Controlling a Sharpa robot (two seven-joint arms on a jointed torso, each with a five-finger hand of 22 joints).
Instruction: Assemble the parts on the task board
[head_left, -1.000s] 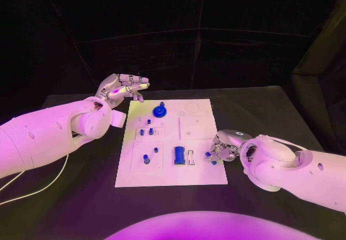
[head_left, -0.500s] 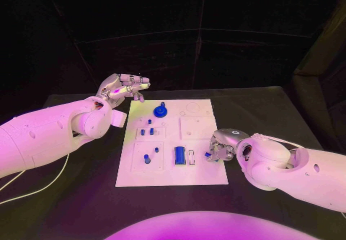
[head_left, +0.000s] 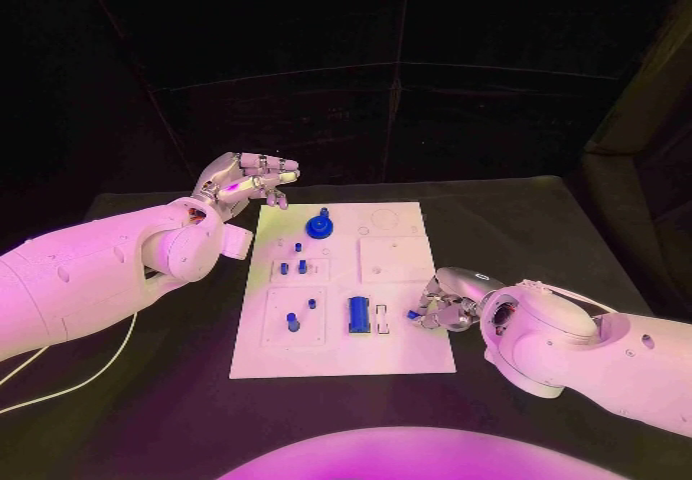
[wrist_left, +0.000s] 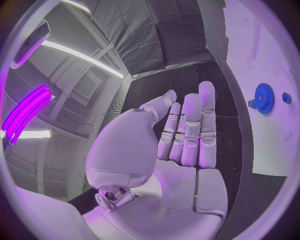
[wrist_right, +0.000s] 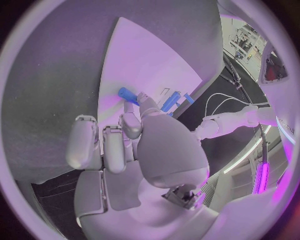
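Lying mid-table, the task board carries blue parts; a blue gear at its far end. Left hand hovers off board's far corner, empty, fingers apart. Right hand pinches a small blue part (at board's right edge).

A black bench fills the lower frame; dark curtain walls rise behind it across the top, under violet light.

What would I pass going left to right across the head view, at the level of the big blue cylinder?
Small blue peg → large blue cylinder → small blue piece at the right hand's fingertips → right hand.
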